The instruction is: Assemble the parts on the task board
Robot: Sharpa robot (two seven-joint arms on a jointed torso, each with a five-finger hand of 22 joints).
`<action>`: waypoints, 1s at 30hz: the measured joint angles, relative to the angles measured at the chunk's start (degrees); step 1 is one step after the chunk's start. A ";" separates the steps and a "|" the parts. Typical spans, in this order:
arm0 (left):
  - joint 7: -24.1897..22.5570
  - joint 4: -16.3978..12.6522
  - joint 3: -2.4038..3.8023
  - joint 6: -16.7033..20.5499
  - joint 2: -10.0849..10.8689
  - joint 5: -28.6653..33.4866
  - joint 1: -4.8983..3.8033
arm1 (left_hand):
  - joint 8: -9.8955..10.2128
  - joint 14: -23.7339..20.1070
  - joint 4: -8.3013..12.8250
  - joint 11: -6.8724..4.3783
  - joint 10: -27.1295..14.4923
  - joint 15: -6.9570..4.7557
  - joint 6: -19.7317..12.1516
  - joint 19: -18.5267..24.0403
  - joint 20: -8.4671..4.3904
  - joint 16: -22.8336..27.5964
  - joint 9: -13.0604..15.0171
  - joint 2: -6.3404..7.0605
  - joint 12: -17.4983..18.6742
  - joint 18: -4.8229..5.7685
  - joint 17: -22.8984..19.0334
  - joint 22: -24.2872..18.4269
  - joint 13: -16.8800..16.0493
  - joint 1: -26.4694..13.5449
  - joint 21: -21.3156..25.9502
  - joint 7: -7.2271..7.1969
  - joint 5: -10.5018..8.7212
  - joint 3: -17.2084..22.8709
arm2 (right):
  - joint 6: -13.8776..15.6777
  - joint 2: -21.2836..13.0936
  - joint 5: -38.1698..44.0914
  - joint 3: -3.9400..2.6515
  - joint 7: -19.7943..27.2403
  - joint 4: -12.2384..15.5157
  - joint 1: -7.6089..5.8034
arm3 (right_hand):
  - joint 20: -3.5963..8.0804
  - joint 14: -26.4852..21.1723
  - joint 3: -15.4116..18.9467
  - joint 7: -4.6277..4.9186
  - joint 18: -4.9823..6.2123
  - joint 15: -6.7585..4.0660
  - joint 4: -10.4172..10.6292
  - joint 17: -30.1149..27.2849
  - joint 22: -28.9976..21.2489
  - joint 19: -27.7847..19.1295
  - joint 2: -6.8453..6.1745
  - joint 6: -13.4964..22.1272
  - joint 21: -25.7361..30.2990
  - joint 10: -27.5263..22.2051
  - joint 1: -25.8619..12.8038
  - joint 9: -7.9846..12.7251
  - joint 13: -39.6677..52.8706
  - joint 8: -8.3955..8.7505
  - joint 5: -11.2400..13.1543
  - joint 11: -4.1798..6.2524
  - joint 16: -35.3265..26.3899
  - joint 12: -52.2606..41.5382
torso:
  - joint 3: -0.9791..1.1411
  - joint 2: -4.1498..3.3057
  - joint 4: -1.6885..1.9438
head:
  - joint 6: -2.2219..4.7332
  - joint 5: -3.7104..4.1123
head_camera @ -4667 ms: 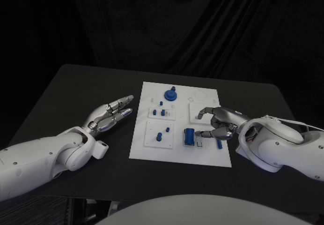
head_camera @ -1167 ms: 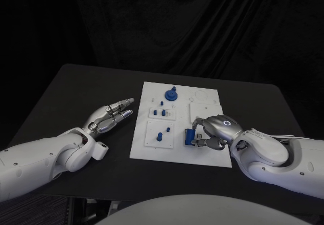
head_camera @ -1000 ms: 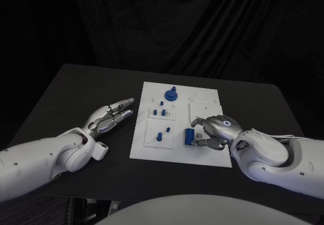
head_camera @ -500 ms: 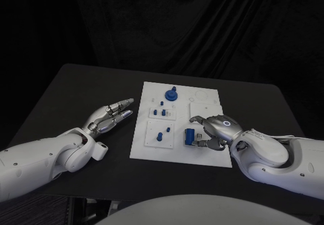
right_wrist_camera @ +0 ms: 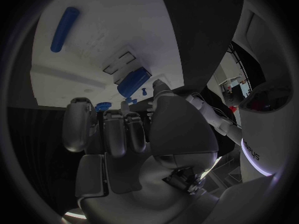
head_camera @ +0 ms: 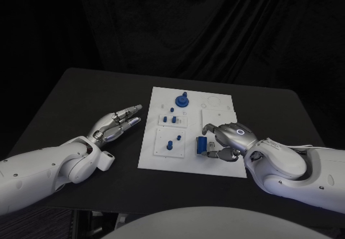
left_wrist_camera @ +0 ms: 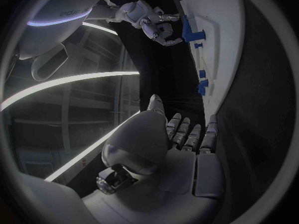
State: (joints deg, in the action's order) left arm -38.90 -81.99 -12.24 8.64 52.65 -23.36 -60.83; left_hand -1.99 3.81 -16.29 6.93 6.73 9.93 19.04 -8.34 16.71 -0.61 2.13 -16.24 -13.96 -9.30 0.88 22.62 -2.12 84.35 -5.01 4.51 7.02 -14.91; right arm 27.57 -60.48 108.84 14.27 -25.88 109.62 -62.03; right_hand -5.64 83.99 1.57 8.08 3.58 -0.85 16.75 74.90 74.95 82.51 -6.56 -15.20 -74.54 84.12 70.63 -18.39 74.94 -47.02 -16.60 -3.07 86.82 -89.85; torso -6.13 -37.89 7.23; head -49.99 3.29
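Your right hand [head_camera: 229, 141] hovered near the task board's [head_camera: 165, 157] right edge, fingers curled beside the blue cylinder [head_camera: 202, 145], grip unclear; left hand [head_camera: 117, 123] lay spread, holding nothing.

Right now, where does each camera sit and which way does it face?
Head view: on the robot's head, looking down at the task board; both arms enter.
Left wrist view: behind the left hand, facing the board's edge and the right hand.
Right wrist view: behind the right hand's curled fingers, over the board.
All share the blue cylinder.
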 measured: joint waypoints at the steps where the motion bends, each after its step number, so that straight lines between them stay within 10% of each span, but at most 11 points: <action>1: 0.00 0.00 0.00 -0.01 0.00 0.00 0.00 | 0.00 0.00 0.00 0.00 0.00 0.00 0.00 0.00 0.00 0.00 0.00 0.00 0.00 0.00 0.00 0.00 0.00 0.00 0.00 0.00 0.00 0.00 | -0.01 0.10 0.04 0.00 -0.06 -0.06 0.02 | 0.00 0.00 0.00 0.00 0.00 0.00 0.00 0.00 0.00 0.00 -0.09 0.00 0.00 0.00 -0.09 -0.20 0.00 -0.56 0.00 0.00 0.00 0.00 | 0.00 0.00 -0.01 | 0.00 0.00; 15: 0.00 -0.03 0.00 -0.25 0.01 0.00 0.03 | 0.00 0.21 0.00 0.28 0.28 0.21 0.00 0.00 0.00 0.00 0.00 0.00 -0.25 0.00 -0.01 -0.01 0.00 0.00 0.00 0.00 0.00 0.00 | -1.70 0.99 2.00 -0.03 -2.85 -0.23 0.84 | 0.21 0.00 0.08 -0.34 -0.01 0.00 0.08 0.00 -0.01 1.04 -2.03 5.44 -2.33 0.00 -1.97 -3.41 -0.01 -8.59 0.00 0.00 2.00 0.00 | -0.01 -0.04 0.02 | 0.00 -0.02; 30: 0.00 -0.04 0.00 -0.50 0.04 0.00 0.10 | 0.00 0.21 0.00 0.54 0.54 0.21 0.21 0.00 0.00 -0.23 0.05 0.00 -0.62 0.00 0.06 -0.01 -0.06 0.00 0.00 0.21 0.00 0.00 | -2.71 1.37 4.31 -0.04 -4.59 -0.39 1.46 | 0.01 0.00 0.41 -0.65 -0.01 -0.01 0.08 0.00 -0.02 1.24 -2.18 7.55 -3.15 0.00 -0.65 -2.80 -0.02 -8.78 -0.23 0.00 2.58 0.00 | -0.01 -0.12 0.04 | 0.00 -0.01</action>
State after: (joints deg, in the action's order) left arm -38.90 -82.03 -12.24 8.14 52.69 -23.36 -60.73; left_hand -1.99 4.02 -16.28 7.47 7.27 10.14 19.26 -8.34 16.71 -0.84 2.18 -16.24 -14.58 -9.31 0.94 22.61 -2.18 84.35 -5.01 4.72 7.02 -14.91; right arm 24.86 -59.11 113.15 14.22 -30.47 109.23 -60.58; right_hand -5.63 83.99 1.98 7.43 3.58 -0.85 16.83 74.90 74.93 83.74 -8.74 -7.64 -77.68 84.12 69.98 -21.19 74.92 -55.80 -16.83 -3.07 89.40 -89.85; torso -6.14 -38.00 7.27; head -49.99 3.28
